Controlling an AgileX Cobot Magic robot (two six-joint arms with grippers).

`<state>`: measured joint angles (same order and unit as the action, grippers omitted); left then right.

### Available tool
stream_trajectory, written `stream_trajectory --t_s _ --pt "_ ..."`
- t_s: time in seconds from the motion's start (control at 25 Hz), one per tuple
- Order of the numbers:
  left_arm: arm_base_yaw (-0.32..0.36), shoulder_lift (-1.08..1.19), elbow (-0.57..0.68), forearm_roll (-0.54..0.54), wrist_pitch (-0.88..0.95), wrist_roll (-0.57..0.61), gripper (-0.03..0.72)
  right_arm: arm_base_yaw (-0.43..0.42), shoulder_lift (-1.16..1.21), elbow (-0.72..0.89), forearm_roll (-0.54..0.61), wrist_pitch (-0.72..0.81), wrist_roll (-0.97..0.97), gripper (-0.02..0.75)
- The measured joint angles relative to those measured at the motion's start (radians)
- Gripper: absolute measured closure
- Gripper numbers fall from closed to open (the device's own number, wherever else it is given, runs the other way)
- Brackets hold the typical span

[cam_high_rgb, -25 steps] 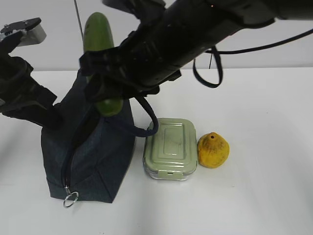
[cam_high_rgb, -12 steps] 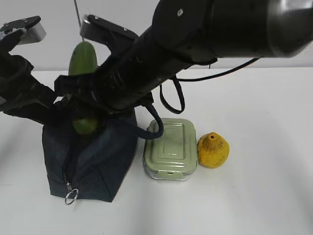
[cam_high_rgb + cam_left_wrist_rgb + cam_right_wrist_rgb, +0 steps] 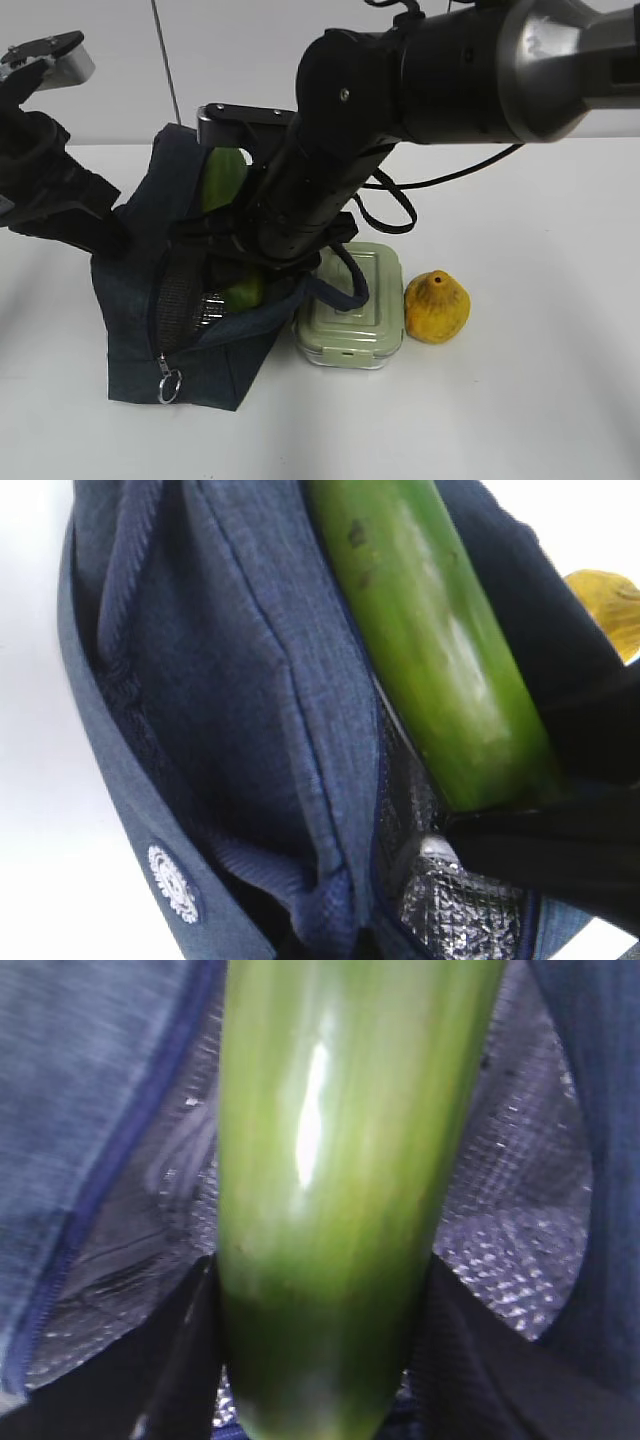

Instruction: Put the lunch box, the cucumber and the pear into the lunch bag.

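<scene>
The right tool (image 3: 330, 1360) clasped the cucumber (image 3: 224, 180), which stood partly inside the open lunch bag (image 3: 135, 300) at the surface's left. The left tool (image 3: 110, 235), clenched, apparently pinched the bag's edge. A round white emblem (image 3: 174, 882) on the bag was unreadable. Lunch box (image 3: 352, 310) and pear (image 3: 436, 307) sat beside the bag.

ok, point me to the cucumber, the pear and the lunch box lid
cucumber (image 3: 440, 660), left wrist view, middle of its green body.
pear (image 3: 436, 308), exterior view, centre of its yellow side.
lunch box (image 3: 358, 298), exterior view, raised panel of its lid.
</scene>
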<state>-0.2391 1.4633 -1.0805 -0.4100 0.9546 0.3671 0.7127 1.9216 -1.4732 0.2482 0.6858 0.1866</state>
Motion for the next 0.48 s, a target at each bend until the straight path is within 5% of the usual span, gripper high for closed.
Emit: stream_trajectory --t_s 0.48 --pt "0.0 0.001 0.0 -0.004 -0.026 0.0 0.685 0.0 0.007 -0.004 0.008 0.03 -0.067 0.178"
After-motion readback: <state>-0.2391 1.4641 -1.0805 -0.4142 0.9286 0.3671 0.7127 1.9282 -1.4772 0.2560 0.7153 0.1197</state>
